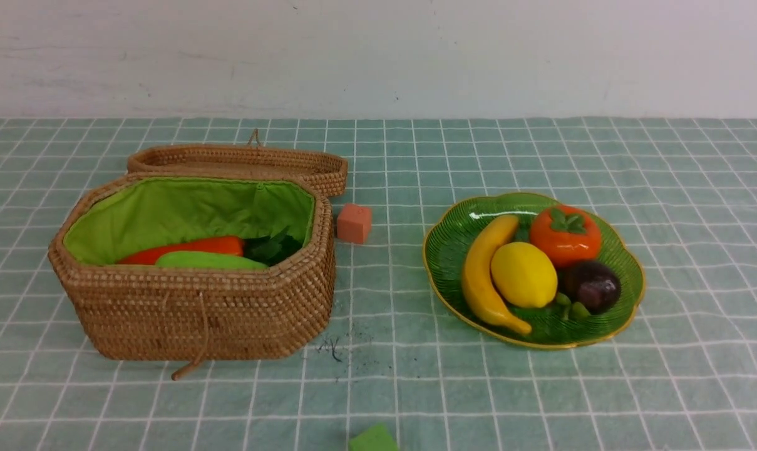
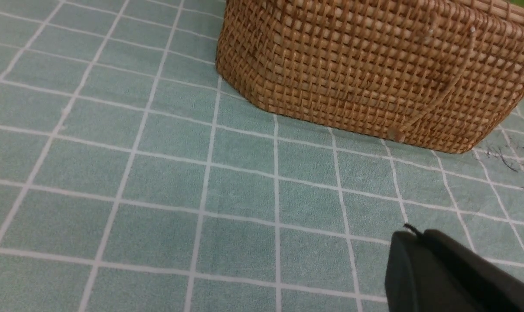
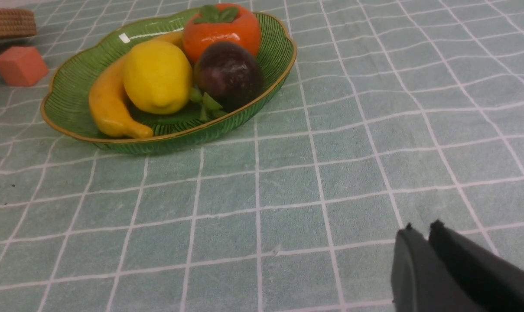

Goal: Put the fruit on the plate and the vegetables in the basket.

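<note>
Since the basket (image 1: 196,300) on the left holds the carrot (image 1: 184,249) and gourd (image 1: 210,260), and the plate (image 1: 453,250) carries banana (image 1: 481,275), lemon (image 1: 523,274), persimmon (image 1: 565,235) and mangosteen (image 1: 591,285), I park the left gripper (image 2: 411,236) and right gripper (image 3: 422,229), both pressed together and empty, well clear.

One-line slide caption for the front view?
Banana, lemon, persimmon and mangosteen on the green plate; vegetables in the open basket.
</note>
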{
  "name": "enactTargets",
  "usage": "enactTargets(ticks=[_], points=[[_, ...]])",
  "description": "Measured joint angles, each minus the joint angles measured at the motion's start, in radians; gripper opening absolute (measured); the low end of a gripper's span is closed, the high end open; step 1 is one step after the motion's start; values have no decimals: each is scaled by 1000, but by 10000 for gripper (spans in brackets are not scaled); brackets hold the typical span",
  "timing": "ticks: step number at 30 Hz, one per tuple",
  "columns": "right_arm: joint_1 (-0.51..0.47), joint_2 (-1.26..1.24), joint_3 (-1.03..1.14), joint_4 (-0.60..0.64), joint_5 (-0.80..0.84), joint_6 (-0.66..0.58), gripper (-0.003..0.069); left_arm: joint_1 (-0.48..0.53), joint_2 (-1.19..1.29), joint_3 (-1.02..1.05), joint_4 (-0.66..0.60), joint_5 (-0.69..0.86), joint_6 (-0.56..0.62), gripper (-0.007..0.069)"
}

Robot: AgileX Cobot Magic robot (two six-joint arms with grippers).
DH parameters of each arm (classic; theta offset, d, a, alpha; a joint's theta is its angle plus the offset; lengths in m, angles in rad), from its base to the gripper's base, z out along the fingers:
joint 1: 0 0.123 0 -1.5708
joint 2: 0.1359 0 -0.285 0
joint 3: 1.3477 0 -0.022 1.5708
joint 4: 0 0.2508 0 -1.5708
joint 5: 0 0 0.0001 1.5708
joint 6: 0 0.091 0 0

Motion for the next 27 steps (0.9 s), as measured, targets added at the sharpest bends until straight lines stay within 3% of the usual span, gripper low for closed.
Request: enactTargets(ticks=[27], points=[[0,0,0,0,0,0,55,0,0,0,0,0,-1,-2]])
